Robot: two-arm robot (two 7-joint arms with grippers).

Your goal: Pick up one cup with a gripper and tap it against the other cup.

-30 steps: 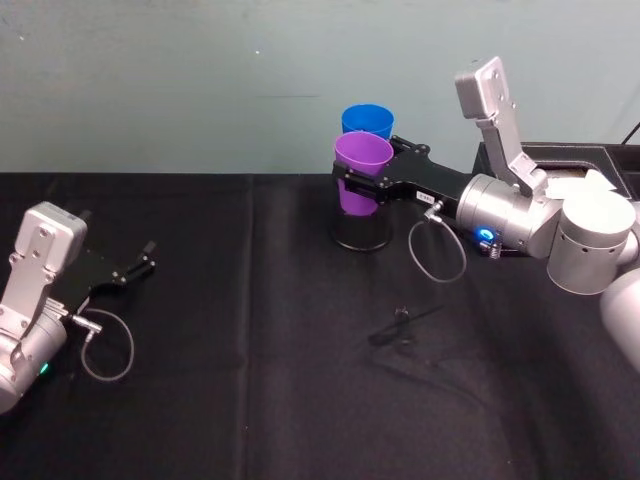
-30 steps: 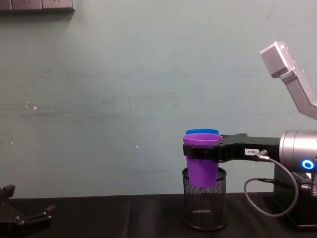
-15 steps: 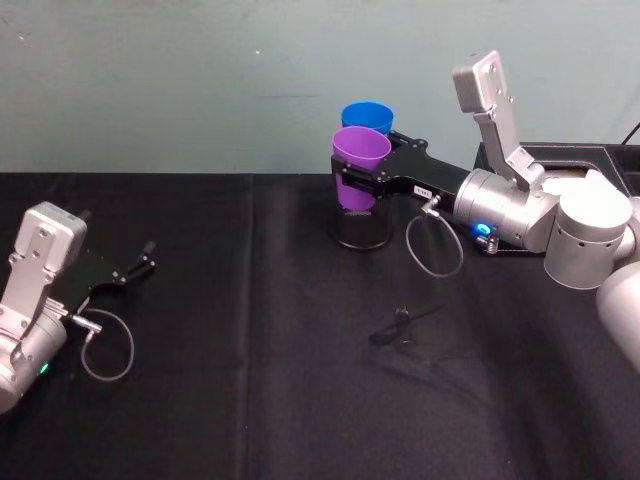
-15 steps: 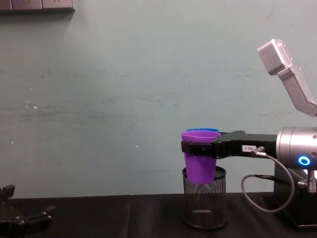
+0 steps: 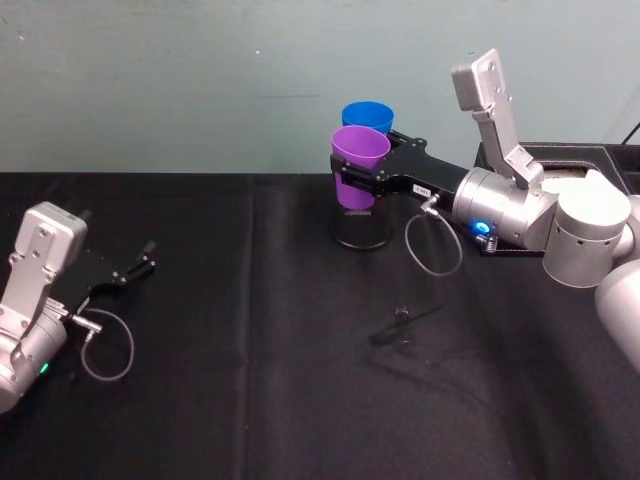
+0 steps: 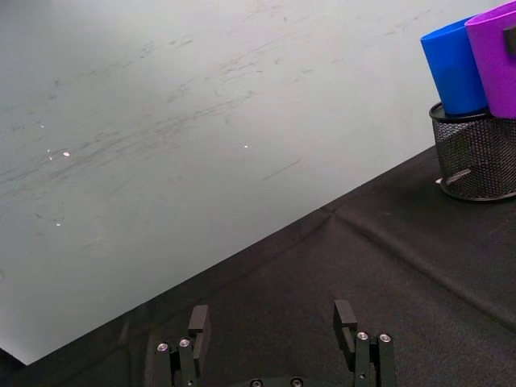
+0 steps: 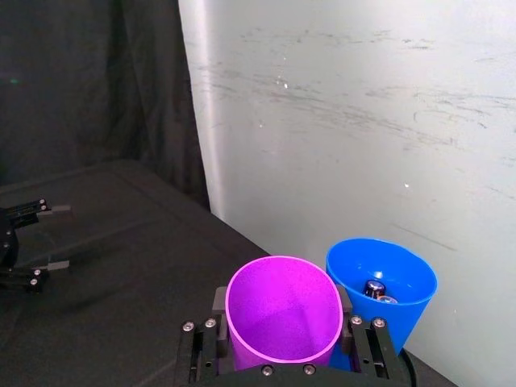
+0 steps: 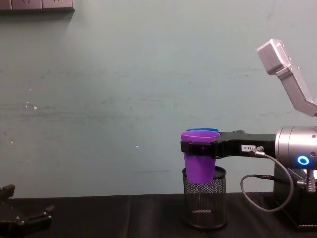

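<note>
My right gripper [image 5: 352,178] is shut on the purple cup [image 5: 358,165], its fingers [image 7: 364,343] clamping the cup's sides just below the rim. It holds the purple cup [image 8: 199,161] upright, with the base in front of a black mesh pen holder [image 8: 204,203]. The blue cup [image 5: 367,118] stands on that holder directly behind, and its rim [image 7: 387,278] lies right against the purple cup [image 7: 282,318]; I cannot tell if they touch. My left gripper [image 5: 130,270] rests open on the table at the far left, nothing between its fingers [image 6: 345,318].
A black box [image 5: 560,155] sits at the back right behind my right arm. A small dark object [image 5: 400,320] lies on the black cloth [image 5: 250,400] in front of the holder. The wall stands close behind the cups. Cable loops hang from both wrists.
My right gripper has kept the purple cup almost in place, close to the blue cup. The left arm has not moved.
</note>
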